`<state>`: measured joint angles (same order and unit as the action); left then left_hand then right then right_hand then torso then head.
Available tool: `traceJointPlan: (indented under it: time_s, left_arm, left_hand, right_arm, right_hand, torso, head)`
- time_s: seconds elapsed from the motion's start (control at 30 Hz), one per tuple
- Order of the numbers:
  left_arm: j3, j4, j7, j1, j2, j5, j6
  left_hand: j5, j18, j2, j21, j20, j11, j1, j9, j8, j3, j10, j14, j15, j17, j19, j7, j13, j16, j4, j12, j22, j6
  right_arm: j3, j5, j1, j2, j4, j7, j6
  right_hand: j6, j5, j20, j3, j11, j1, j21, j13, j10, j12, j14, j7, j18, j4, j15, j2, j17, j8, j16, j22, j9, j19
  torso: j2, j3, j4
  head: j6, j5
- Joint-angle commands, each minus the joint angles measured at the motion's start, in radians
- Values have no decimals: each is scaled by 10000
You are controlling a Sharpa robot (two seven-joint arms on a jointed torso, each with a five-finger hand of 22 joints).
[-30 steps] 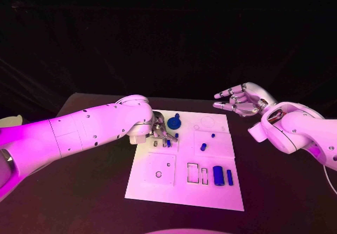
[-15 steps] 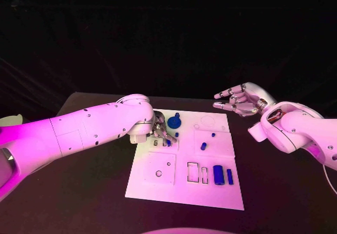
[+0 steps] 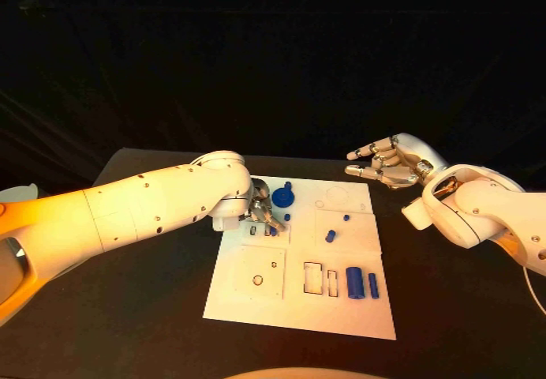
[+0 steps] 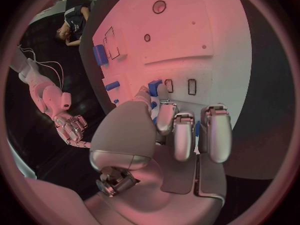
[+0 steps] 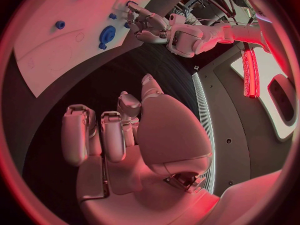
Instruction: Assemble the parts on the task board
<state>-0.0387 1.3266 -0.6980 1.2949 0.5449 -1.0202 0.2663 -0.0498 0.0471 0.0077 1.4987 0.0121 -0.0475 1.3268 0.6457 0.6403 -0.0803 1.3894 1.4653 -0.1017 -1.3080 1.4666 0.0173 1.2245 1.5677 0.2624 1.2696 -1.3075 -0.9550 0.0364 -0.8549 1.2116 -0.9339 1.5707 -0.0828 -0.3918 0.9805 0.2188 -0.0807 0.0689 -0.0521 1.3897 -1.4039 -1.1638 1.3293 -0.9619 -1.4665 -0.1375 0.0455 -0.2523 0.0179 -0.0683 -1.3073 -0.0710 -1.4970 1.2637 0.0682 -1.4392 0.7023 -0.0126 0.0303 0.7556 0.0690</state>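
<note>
Over the last second almost nothing moves: the left hand (image 3: 259, 210) stays lowered over the far-left part of the task board (image 3: 298, 308), its fingers curled down round a small blue peg (image 4: 154, 85) at the pair of narrow slots (image 3: 252, 231); the peg remains at the fingertips (image 4: 166, 116) and no further part has been seated; judged from this, the insertion is in its fine-alignment stage, not finished (whether the peg is pinched or merely touched cannot be told from the head view, though the left wrist view suggests a light pinch between thumb and a finger)

The right hand (image 3: 389, 163) keeps hovering beyond the board's far-right corner, well apart from every part; its fingers are spread and half curled, holding nothing

Part positions and axes:
- held peg: short; its long axis appears roughly parallel to the slots, running near to far, but its exact tilt cannot be told
- round blue knob (image 3: 282, 194): just beyond the left hand, its short stem pointing far
- short blue peg (image 3: 330, 235): mid-board on the right panel, long axis slightly tilted from near-far
- blue cylinder (image 3: 354, 282) and slimmer blue bar (image 3: 372, 286): side by side at the near right, both lying with long axes near to far, beside two empty rectangular recesses (image 3: 313, 278)

Most parts remain unseated, so the task is at an early stage
</note>
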Motion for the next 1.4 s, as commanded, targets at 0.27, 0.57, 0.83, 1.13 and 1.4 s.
traceJointPlan:
  time_s: [0.27,0.57,0.83,1.13,1.4]
  left_arm:
    - [-5,81,-384,-4,16,282,-55]
    - [39,389,-76,-8,278,378,-878]
    - [51,742,216,-9,582,402,-1504]
    - [45,850,345,-82,773,51,-1848]
    - [27,821,260,-192,768,-350,-1751]
  left_hand:
    - [-920,-176,-419,8,-30,39,1031,-261,-671,-2027,-134,1055,12,-2628,455,95,-168,31,-622,-281,-1362,261]
    - [-1275,-181,-1604,20,95,156,282,-32,-797,-5176,-43,1055,154,-2628,471,273,-287,31,-1207,-449,-1416,120]
    - [-1346,-198,-1858,56,111,159,-130,172,-714,-5899,11,1055,139,-2628,503,256,-281,31,-1575,-451,-1490,93]
    - [-1340,-214,-1921,96,110,159,-195,221,-693,-6059,31,1055,142,-2628,535,263,-281,31,-1712,-451,-1560,65]
    - [-1336,-225,-1949,124,110,159,-221,237,-688,-6111,61,1055,142,-2628,558,263,-245,31,-1763,-415,-1609,49]
  right_arm:
    - [-3,-92,-18,24,8,-16,153]
    - [-7,-91,-33,33,-5,27,92]
    - [-9,-144,-40,34,-25,74,19]
    - [-11,-177,-70,36,-60,88,-37]
    - [-12,-193,-77,34,-52,90,-38]
  right_hand:
    - [76,94,5,79,13,-17,27,-2,-56,-15,-798,-14,204,-9,62,92,-1702,-24,42,3,17,79]
    - [83,111,7,125,13,-66,27,7,-50,-18,-800,-13,203,-32,63,93,-1704,-24,42,8,17,74]
    - [92,131,10,230,13,-188,33,30,-43,-12,-801,-10,202,-93,63,93,-1700,-22,51,4,17,69]
    - [91,149,10,267,12,-229,47,56,-53,16,-795,-10,207,-116,63,99,-1674,-20,75,-17,16,77]
    - [91,149,10,267,12,-229,47,56,-53,16,-795,-10,207,-116,63,99,-1674,-20,75,-17,16,77]
  torso:
    - [-2,0,0]
    - [3,2,8]
    - [-4,11,28]
    - [-10,2,40]
    - [2,-4,11]
  head:
    - [-4,-16]
    - [-29,-6]
    - [-52,33]
    - [-4,64]
    - [41,131]
